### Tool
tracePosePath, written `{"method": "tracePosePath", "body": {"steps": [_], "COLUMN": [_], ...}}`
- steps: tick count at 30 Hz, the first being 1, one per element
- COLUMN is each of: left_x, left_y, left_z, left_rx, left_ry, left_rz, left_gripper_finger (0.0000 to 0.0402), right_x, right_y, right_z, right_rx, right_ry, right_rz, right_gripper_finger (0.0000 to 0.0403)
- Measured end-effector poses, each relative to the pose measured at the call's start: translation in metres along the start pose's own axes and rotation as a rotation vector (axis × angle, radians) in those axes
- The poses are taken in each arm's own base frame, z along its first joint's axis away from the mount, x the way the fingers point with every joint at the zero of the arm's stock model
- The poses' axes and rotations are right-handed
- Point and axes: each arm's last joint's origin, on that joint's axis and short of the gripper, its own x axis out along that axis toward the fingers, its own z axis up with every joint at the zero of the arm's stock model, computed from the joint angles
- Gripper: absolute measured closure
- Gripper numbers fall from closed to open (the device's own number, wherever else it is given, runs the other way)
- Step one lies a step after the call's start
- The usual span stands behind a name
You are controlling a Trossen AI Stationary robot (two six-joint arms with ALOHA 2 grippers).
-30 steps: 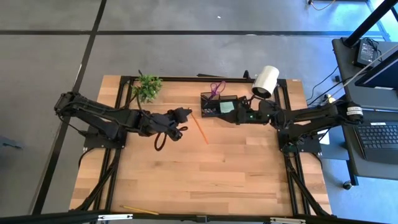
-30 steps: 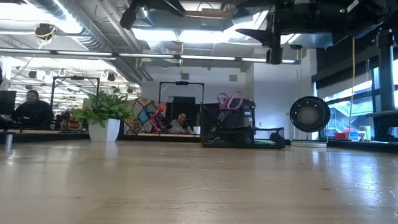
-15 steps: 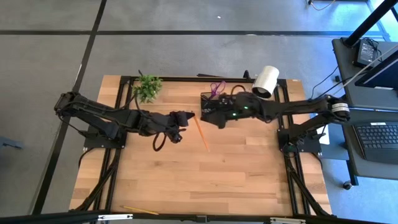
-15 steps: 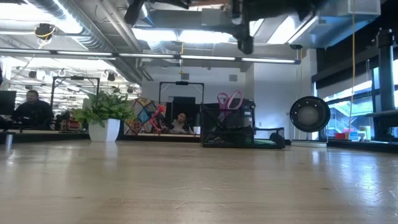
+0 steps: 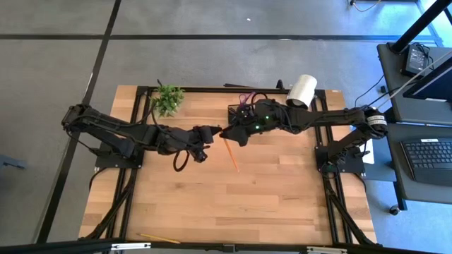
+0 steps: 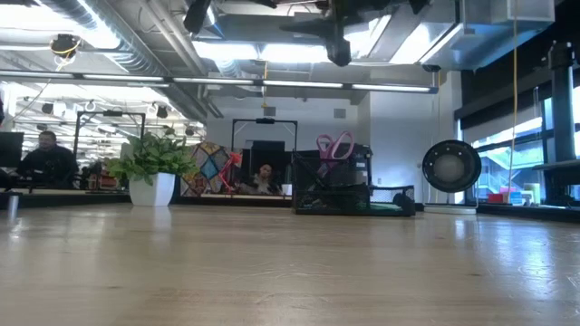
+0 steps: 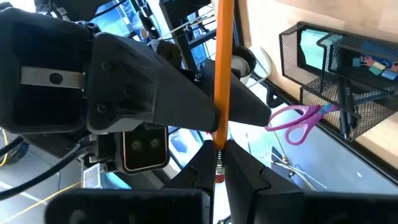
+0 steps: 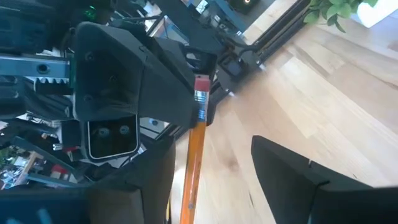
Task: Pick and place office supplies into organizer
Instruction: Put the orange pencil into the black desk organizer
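Note:
My left gripper (image 5: pixel 215 132) (image 7: pixel 217 144), above the table's middle, is shut on an orange pencil (image 5: pixel 231 154). My right gripper (image 5: pixel 232 135) (image 8: pixel 211 142) has reached across to it and is open. Its fingers stand on either side of the pencil's shaft (image 8: pixel 189 180), just below the eraser (image 8: pixel 201 83). The black mesh organizer (image 7: pixel 336 68) stands at the far edge, partly under the right arm (image 5: pixel 282 120). It holds purple scissors (image 7: pixel 298 121), a green sticky pad (image 7: pixel 314 46) and pens. My left gripper pinches the orange pencil between its two fingers at the eraser end, by the metal ferrule (image 7: pixel 217 163). The fingers come level from the table's left. The shaft (image 7: pixel 222 68) sticks out past the fingertips, slanting toward the near edge, lifted clear of the table.
A small leafy plant (image 5: pixel 168 99) stands at the far left and a white cylinder (image 5: pixel 302 92) at the far right beside the organizer. A yellow pencil (image 5: pixel 159 238) lies at the near edge. Bare wood (image 5: pixel 233 204) spreads across the near half.
My right gripper has left its place over the organizer and swung toward the table's left, ending at the pencil held by my left gripper. My left gripper has stayed almost still with the pencil.

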Motion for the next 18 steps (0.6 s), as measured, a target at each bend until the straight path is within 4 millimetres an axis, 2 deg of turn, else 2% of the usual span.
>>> {"method": "tracePosePath", "body": {"steps": [18], "left_x": [0.0000], "left_y": [-0.0001], "left_z": [-0.0002], "left_rx": [0.000], "left_ry": [0.006], "left_rz": [-0.001], "left_gripper_finger": [0.0388], "right_x": [-0.0003], "right_y": [0.0001], "right_z": [-0.0004], "right_rx": [0.029], "right_ry": [0.009], "right_rz": [0.004], "right_gripper_finger": [0.0189]}}
